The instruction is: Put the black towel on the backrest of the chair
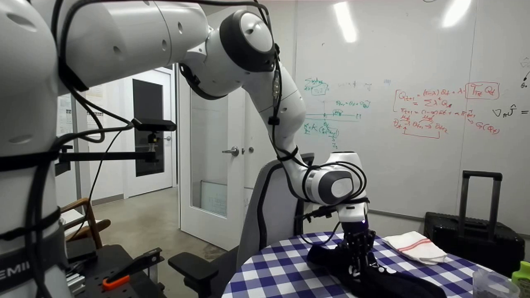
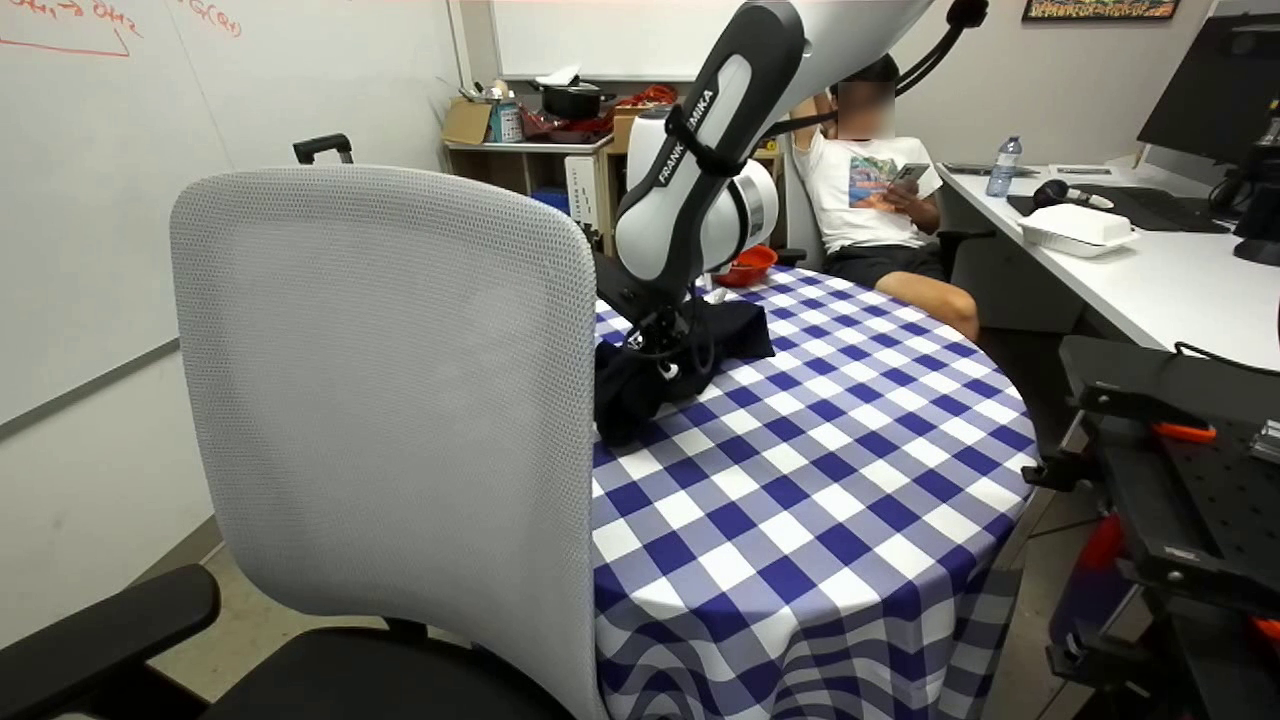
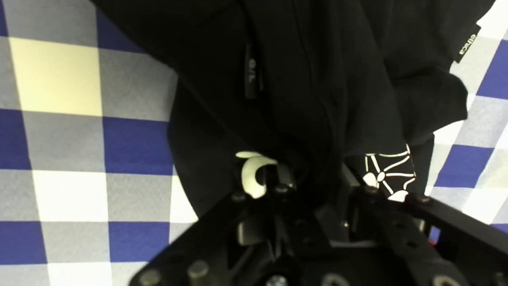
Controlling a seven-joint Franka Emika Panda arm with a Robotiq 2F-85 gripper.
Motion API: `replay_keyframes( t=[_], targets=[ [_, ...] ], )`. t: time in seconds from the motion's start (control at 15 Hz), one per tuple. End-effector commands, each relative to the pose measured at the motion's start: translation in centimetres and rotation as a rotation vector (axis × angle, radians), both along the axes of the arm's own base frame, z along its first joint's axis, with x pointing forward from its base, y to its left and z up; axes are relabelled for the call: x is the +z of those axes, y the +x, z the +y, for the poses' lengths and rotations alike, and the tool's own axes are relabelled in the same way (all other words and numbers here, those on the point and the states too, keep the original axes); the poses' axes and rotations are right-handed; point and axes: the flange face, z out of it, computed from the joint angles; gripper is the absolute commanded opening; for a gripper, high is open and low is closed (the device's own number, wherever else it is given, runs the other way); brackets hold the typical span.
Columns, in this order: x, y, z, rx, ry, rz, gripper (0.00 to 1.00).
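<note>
The black towel (image 1: 401,285) lies crumpled on the checkered table, and it also shows in an exterior view (image 2: 628,400). In the wrist view the towel (image 3: 420,95) shows white printed shapes and small tags. My gripper (image 1: 359,271) points down into the towel at table height. In the wrist view the gripper (image 3: 317,182) has a bunched ridge of black cloth between its fingers, with folds gathering toward them. The fingertips are dark and partly hidden in the cloth. The chair's grey mesh backrest (image 2: 390,380) stands upright beside the table, and it also shows in an exterior view (image 1: 275,207), behind the arm.
A blue-and-white checkered cloth covers the round table (image 2: 800,500). A white towel with red stripes (image 1: 414,246), a clear cup (image 1: 495,285) and a red bowl (image 2: 750,268) are on it. A black suitcase (image 1: 443,231) stands behind. A person (image 2: 870,200) sits beyond the table.
</note>
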Motion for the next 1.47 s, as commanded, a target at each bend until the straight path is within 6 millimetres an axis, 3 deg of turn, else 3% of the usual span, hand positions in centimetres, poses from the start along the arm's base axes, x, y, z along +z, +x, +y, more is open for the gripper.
replay_keyframes(
  t=[0.0,0.13,0.27,0.4,0.8,1.07,1.4],
  targets=[
    [0.4,0.9,-0.2,-0.011,-0.019,-0.017,0.04],
    [1.5,1.4,-0.4,-0.023,-0.003,-0.033,0.00],
    [3.9,2.6,-0.9,-0.045,0.014,-0.075,0.04],
    [7.3,4.3,-1.5,-0.060,0.026,-0.138,0.04],
    [20.8,8.9,-2.3,-0.130,0.087,-0.370,0.04],
    [27.9,10.3,-0.9,-0.156,0.135,-0.484,0.04],
    [36.0,11.1,2.9,-0.164,0.193,-0.585,0.04]
  ],
)
